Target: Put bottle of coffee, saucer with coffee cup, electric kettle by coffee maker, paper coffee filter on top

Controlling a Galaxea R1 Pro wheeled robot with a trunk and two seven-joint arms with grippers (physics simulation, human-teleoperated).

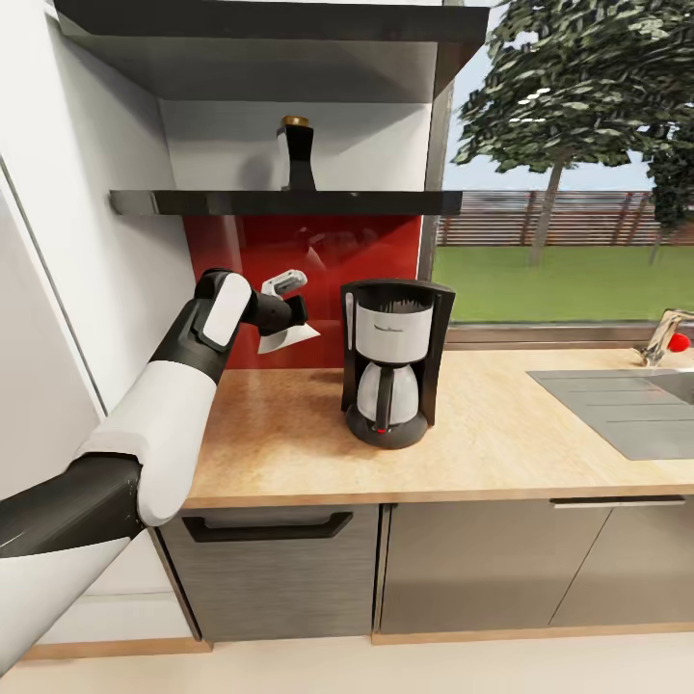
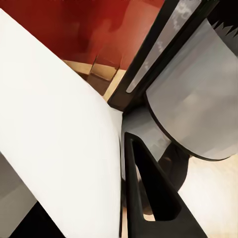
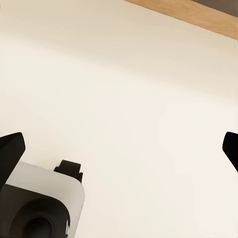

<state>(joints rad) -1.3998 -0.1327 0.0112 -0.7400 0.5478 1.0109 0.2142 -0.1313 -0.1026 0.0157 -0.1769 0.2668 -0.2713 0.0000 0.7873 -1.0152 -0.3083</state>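
The coffee maker (image 1: 390,361) stands on the kitchen countertop (image 1: 501,434), black with a white upper body and a carafe. Just to its left, above the counter, my left gripper (image 1: 297,316) is shut on the white paper coffee filter (image 1: 289,339). In the left wrist view the paper coffee filter (image 2: 54,148) lies against a black finger (image 2: 148,188), with the coffee maker (image 2: 193,99) close behind. The bottle of coffee (image 1: 296,154), dark with a gold cap, stands on the kitchen shelf (image 1: 289,202) above. My right gripper (image 3: 119,148) is open over pale floor.
A red backsplash (image 1: 318,251) runs behind the counter, and a tall white wall panel (image 1: 87,241) bounds its left end. A grey sink or hob panel (image 1: 627,405) and a tap (image 1: 665,337) sit at the right. Grey cabinet fronts (image 1: 280,569) are below.
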